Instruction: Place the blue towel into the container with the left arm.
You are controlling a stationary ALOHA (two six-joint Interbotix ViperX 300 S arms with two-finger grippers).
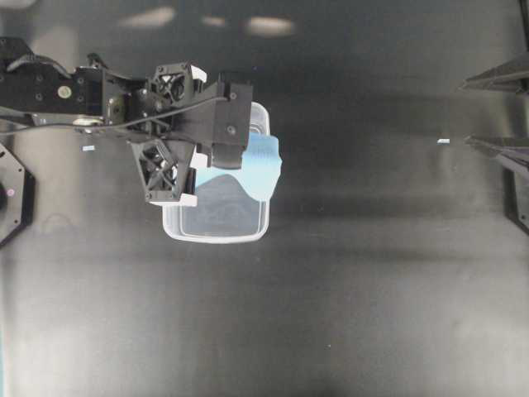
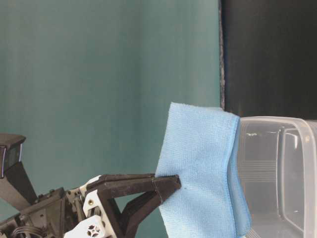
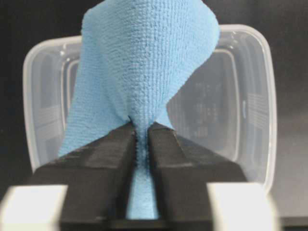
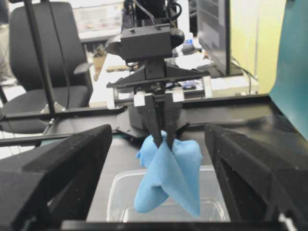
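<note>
Blue towel (image 3: 144,72) hangs pinched in the left gripper (image 3: 142,130) above the clear container (image 1: 216,223) — right gripper (image 4: 159,183) spread wide, well apart.

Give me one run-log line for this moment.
left gripper: shut on blue towel | towel: hanging above container, not released | right gripper: open, idle

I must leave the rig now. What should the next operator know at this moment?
Left claw: shut on the blue towel, holding it by a pinched fold.
Right claw: open, holding nothing, parked at the far side of the table.
The towel hangs over the container, partly draped past its rim.
Done: towel picked up and carried to the container.
Left: lower it, open the left claw, and check that the whole towel lies inside.
</note>
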